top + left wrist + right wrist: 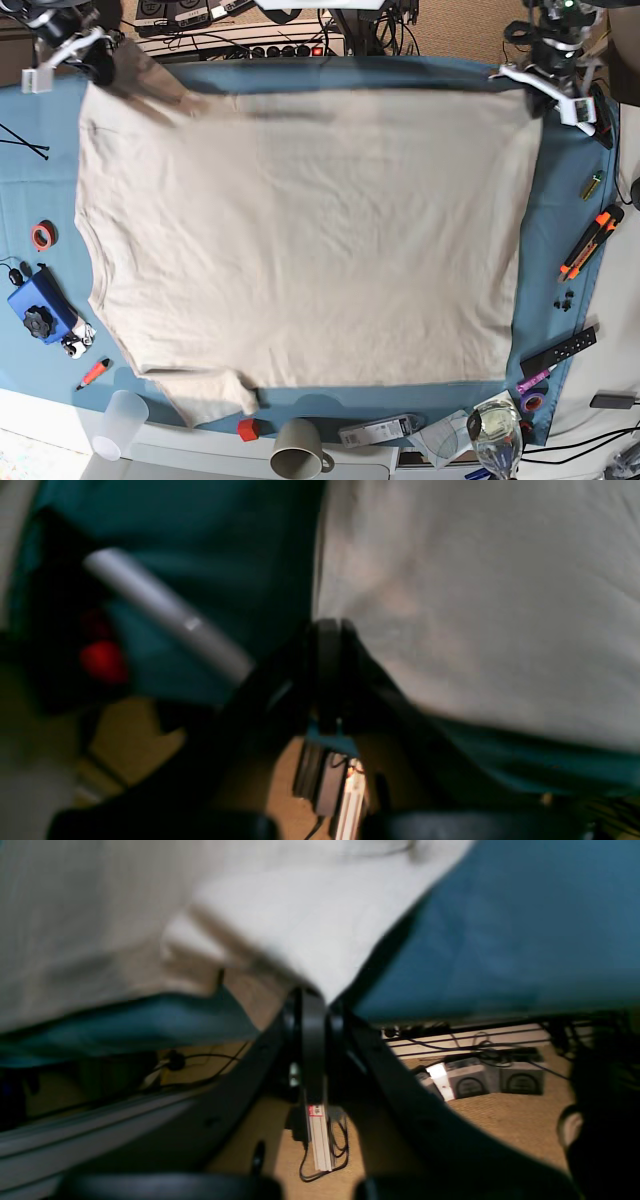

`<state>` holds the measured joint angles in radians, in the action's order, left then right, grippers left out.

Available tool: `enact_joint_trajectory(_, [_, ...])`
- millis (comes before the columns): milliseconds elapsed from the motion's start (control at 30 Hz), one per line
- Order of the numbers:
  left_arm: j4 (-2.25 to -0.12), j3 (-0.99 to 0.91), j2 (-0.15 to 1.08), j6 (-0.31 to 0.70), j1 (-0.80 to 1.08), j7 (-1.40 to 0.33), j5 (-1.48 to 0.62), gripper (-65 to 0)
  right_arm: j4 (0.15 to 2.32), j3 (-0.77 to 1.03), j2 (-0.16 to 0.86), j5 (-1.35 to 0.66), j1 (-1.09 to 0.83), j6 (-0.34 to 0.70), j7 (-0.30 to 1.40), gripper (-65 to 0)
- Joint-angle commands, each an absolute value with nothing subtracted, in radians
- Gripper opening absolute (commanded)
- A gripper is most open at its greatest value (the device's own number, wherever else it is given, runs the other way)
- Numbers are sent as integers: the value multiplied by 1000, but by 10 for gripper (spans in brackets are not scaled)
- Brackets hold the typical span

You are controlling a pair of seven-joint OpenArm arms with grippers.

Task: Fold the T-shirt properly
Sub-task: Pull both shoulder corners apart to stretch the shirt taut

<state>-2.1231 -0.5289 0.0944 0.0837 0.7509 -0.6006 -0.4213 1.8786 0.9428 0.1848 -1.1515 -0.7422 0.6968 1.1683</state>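
The right tool [314, 997] is closed on a corner of the T-shirt [320, 925]: in the right wrist view the pale cloth comes down to a point and ends right between the pressed-together jaws, with the blue desk cloth [500, 930] beside it. The left tool [327, 630] is also closed, its jaws meeting at the T-shirt's [475, 605] edge; that view is blurred, so it seems to be pinching the hem, though the cloth inside the jaws is hard to make out.

From above, the T-shirt [300, 240] lies spread flat over most of the desk [560, 200], the right tool [62, 50] at its far corner on the picture's left and the left tool [555, 90] at the far corner on the picture's right. One sleeve [215, 395] sticks out at the near edge.

The overhead view shows what lies round the shirt: an orange-handled knife [590, 243] and a black remote [560, 350] on one side, a roll of red tape [42, 236] and a blue box [36, 300] on the other, a cup [297, 450] and a clear tumbler [120, 424] along the near edge. The wrist views also show the floor below, with cables and grey boxes [495, 1077].
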Motion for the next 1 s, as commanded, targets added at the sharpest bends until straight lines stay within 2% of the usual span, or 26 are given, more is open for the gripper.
enact_joint_trajectory(0, [-2141,-560,101,102,765,-596,-443,-650,1892,967,203,-1186,-757,698,1176,-650])
enact_joint_trajectory(133, [-2141,-639,101,181,770,-693,-557,-650,1892,977,210,-1251,-794,698,1246,-650])
enact_joint_trajectory(367, [-2142,-730,101,185,779,-781,-586,-650,1892,978,210,-1269,-884,698,1247,-650])
enact_joint_trajectory(567, [-2141,-745,100,185,834,-786,-633,-650,1892,1003,211,-1288,-886,698,1253,-650])
enact_joint_trajectory(967, [-2141,-744,101,184,812,-748,-659,-650,1892,1007,211,-1274,-770,698,1250,-650])
